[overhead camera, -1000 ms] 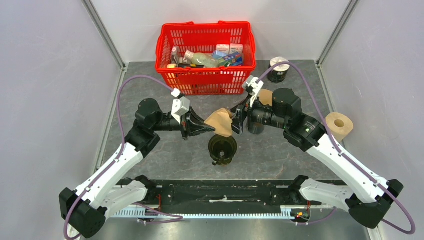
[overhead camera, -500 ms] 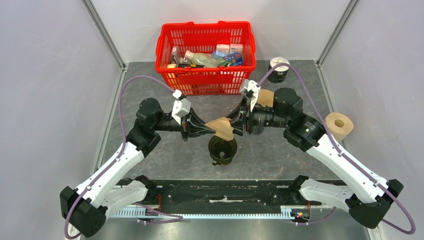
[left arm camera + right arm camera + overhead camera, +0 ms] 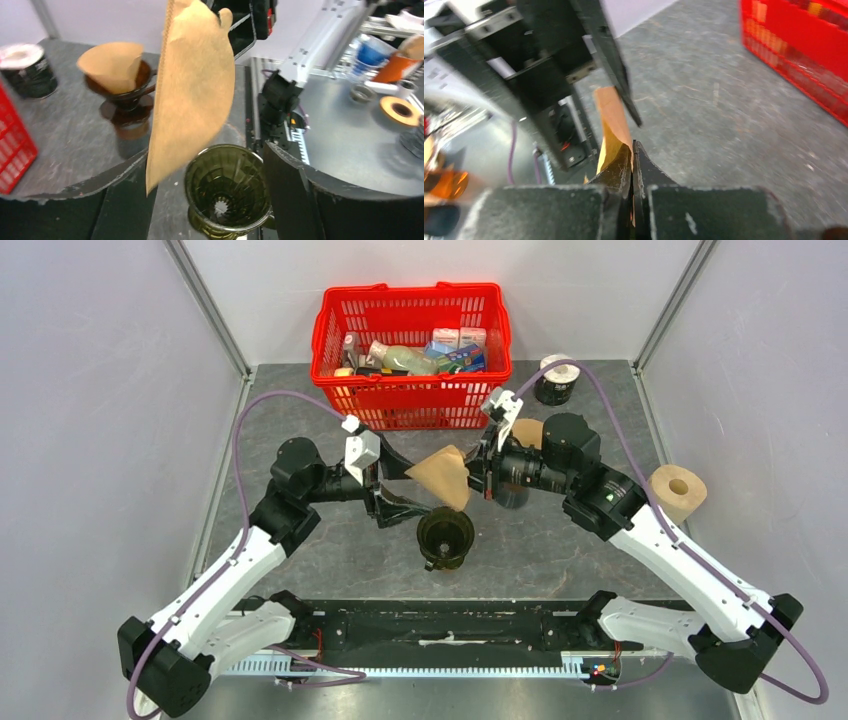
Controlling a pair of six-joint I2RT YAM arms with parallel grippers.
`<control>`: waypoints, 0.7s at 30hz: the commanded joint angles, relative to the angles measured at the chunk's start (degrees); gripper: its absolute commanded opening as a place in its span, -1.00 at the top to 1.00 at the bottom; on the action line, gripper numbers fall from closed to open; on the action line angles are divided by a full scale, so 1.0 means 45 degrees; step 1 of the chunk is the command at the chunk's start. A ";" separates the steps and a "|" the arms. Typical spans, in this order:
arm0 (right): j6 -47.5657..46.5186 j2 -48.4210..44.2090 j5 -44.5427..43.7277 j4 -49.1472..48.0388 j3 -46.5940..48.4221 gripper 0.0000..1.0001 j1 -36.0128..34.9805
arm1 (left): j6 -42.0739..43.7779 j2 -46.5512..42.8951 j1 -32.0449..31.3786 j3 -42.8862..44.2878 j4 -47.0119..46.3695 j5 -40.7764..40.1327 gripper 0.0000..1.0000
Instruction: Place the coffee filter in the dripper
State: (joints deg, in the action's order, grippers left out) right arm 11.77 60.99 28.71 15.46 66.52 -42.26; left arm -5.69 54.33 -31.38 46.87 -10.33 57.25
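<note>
A tan paper coffee filter (image 3: 441,476) hangs in the air just above and behind the dark green glass dripper (image 3: 445,536), which stands empty on the table. My right gripper (image 3: 477,478) is shut on the filter's right edge; in the right wrist view the filter (image 3: 612,122) sticks out past the pinched fingertips (image 3: 632,150). My left gripper (image 3: 413,491) is open, its fingers spread on either side of the filter without touching it. In the left wrist view the filter (image 3: 195,85) hangs over the dripper (image 3: 227,187) between the wide-apart jaws.
A red basket (image 3: 410,400) of groceries stands at the back. A second brown dripper with a filter in it (image 3: 119,70) sits behind the right arm. A black tin (image 3: 557,380) is at the back right and a paper roll (image 3: 678,491) at the right.
The right gripper closed on the filter's edge and the left gripper let go and opened wide. The filter now hangs from the right gripper, slightly higher and further back.
</note>
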 commanded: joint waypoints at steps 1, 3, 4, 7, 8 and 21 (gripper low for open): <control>0.0918 -0.0032 -0.5161 0.1034 0.1088 1.00 -0.0003 | -0.0621 -0.0651 -0.0052 0.0590 0.0818 -0.3892 -0.64; 0.1476 0.0387 -0.7441 0.2054 0.1785 1.00 -0.0003 | -0.1294 -0.0715 -0.0059 0.0811 0.1195 -0.6020 -0.66; 0.1887 0.0697 -0.8416 0.2510 0.2173 1.00 -0.0003 | -0.1619 -0.0600 -0.0087 0.0943 0.1211 -0.6781 -0.67; 0.2899 0.1705 -0.9992 0.3647 0.3388 1.00 -0.0003 | -0.1779 0.0240 -0.0524 0.2175 0.2196 -0.9552 -0.68; 0.3187 0.1987 -1.0334 0.3956 0.3737 1.00 0.0003 | -0.1760 0.0656 -0.0756 0.2650 0.2969 -1.0575 -0.69; 0.6073 0.3228 -1.3499 0.4176 0.4611 1.00 -0.0138 | -0.0893 0.2299 -0.3204 0.3638 0.2335 -1.3897 -0.74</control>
State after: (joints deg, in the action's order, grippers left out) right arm 34.11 75.70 -25.91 34.41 84.44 -42.28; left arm -11.09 62.87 -44.14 61.04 1.74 0.05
